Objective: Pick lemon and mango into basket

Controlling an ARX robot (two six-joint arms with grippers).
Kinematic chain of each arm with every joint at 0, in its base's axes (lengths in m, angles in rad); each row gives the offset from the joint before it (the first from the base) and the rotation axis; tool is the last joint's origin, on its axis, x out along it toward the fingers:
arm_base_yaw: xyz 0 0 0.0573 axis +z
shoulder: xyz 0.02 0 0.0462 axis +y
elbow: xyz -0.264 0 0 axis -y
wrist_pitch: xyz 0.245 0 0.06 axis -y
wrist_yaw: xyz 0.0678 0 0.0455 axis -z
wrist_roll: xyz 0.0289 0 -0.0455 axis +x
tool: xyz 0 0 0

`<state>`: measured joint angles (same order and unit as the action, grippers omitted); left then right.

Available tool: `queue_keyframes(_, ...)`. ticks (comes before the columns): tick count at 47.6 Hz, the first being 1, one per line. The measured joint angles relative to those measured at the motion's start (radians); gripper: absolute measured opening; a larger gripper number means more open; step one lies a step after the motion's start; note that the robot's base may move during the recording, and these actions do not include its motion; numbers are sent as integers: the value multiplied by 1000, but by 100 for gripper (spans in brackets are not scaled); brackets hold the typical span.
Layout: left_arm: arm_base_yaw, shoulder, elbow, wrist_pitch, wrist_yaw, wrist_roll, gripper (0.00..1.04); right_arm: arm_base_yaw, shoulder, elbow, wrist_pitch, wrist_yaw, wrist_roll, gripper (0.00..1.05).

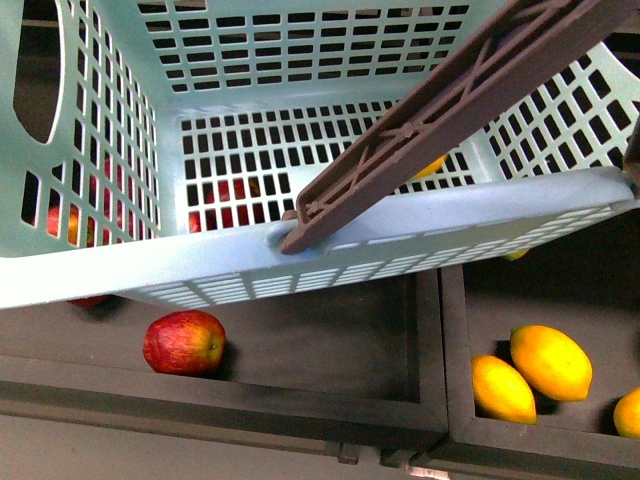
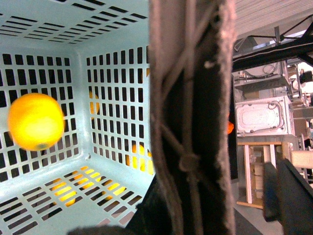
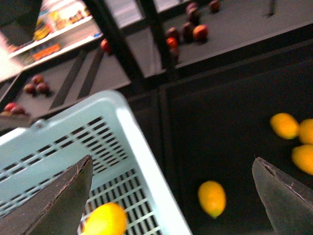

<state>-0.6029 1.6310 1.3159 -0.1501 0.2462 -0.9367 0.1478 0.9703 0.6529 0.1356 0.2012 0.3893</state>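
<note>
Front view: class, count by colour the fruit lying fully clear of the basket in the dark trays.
Red apple: 1
Yellow lemons: 3, the last cut off by the picture's edge
Total: 4

We record a dark wooden display bin [image 1: 300,405] with two bays, one red apple [image 1: 184,342] lying in its left bay and lemons [image 1: 550,362] in its right.

The light teal basket [image 1: 450,215] fills the upper part, tilted, and its brown handle [image 1: 450,100] crosses it diagonally. Below the basket a red apple [image 1: 184,342] lies in a dark tray [image 1: 430,340]. Right of the apple, in the next compartment, a lemon [image 1: 551,362] touches a second lemon [image 1: 503,390].
</note>
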Motion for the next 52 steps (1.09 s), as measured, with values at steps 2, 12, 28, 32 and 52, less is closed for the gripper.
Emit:
queue_keyframes(2, 1, 0, 0, 0, -5, 2, 4, -21, -30, -26, 43, -23, -43, 92)
queue_keyframes(12, 1, 0, 0, 0, 6, -2, 4, -64, -146, -258, 290, -121, -329, 54)
queue_keyframes(28, 1, 0, 0, 0, 1, 0, 4, -145, -314, -467, 324, -199, -383, 2)
queue_keyframes(32, 1, 0, 0, 0, -2, 1, 4, -145, -358, -502, 319, -199, -383, 2)
queue_keyframes(52, 1, 0, 0, 0, 0, 1, 4, -145, -488, -576, 267, -199, -385, 41)
